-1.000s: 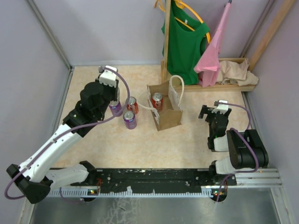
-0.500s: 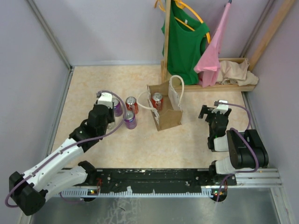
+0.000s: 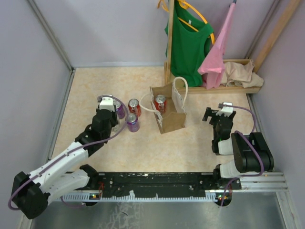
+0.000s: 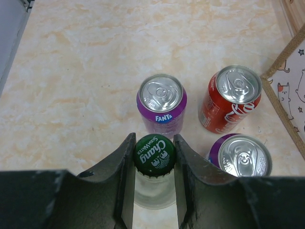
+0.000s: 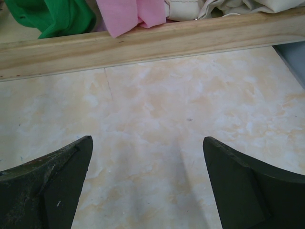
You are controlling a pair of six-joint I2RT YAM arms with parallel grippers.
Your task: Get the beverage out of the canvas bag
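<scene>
I'm working in a robot lab's test cell, not a home. Plain lilac partition walls [image 3: 119, 33] on metal frame posts [image 3: 50, 28] box in a marble-print tabletop [image 3: 143, 148]. A black mounting rail [image 3: 157, 180] lies behind my right claw [image 5: 147, 139]. Ahead of it, a bare wooden rack [image 5: 143, 40] carries a green shirt [image 3: 188, 47] and a pink garment [image 3: 217, 59].

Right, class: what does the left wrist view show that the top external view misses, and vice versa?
Left wrist only: a green-capped clear glass bottle clamped in the left end effector. Top external only: a red drinks can standing inside the tan canvas bag, and a green shirt hanging behind. Both: the purple Fanta can, a second purple can and a red cola can beside the bag.
</scene>
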